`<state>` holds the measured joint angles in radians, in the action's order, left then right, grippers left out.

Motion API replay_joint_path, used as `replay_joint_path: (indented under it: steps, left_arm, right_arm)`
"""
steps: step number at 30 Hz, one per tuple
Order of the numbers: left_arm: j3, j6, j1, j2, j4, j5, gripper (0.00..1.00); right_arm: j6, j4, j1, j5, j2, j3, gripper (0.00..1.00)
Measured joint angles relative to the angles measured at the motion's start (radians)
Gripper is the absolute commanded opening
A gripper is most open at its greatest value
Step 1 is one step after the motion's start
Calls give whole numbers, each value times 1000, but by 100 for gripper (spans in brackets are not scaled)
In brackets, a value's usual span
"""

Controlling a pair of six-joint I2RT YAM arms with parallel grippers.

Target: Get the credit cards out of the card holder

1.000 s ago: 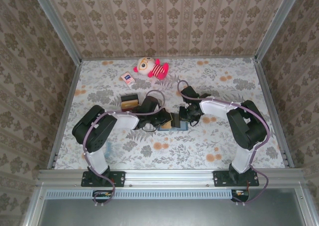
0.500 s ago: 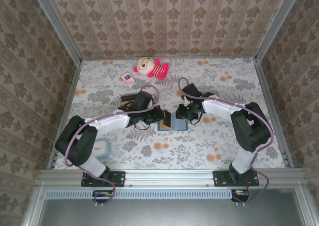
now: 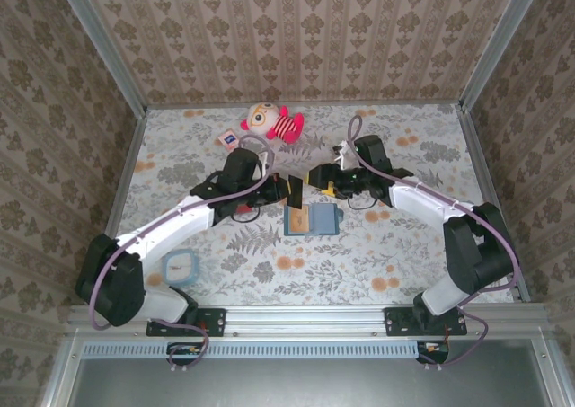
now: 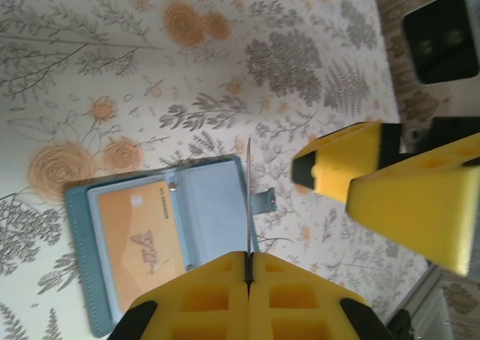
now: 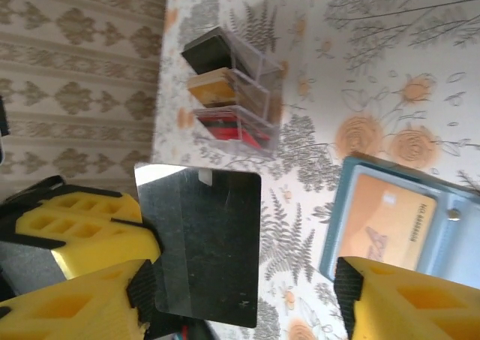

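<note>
The card holder (image 3: 313, 219) lies open on the bench (image 3: 404, 263). Just beyond it, the left hand (image 3: 287, 189) pinches a dark credit card (image 3: 296, 190), and the right hand (image 3: 322, 179) gapes empty beside it. From the left wrist, a tan-orange card (image 4: 142, 239) sits in the holder's pocket. From the right wrist, the pinched card shows its flat face.

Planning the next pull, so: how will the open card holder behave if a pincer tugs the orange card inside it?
The card holder lies open and flat, nothing pinning it, so it probably slides with the tug. The orange card fills its pocket, likely adding drag. The thin halves may fold.
</note>
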<state>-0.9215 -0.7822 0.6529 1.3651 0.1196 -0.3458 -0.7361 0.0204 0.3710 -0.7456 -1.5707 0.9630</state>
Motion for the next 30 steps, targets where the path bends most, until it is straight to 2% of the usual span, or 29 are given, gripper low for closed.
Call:
replay_joint_path:
  steps: [4, 10, 19, 24, 26, 30]
  left_arm:
    - [57, -66, -21, -18, -103, -46, 0]
    - [113, -177, -54, -33, -248, -108, 0]
    - [159, -259, -73, -99, -356, -122, 0]
    - [171, -293, -73, -106, -406, -135, 0]
    - [175, -308, -73, -106, -426, -145, 0]
    - [182, -333, -77, -99, -463, -158, 3]
  right_arm:
    - [-67, 118, -1, -85, -3, -17, 70]
    - [-157, 272, -1, -177, -31, -17, 64]
    - [-203, 358, -1, -222, -58, -18, 60]
    - [-239, 400, -1, -235, -79, -18, 47]
    - [-259, 417, -1, -237, -82, -18, 36]
    - [-292, 458, -1, -254, -84, -17, 23]
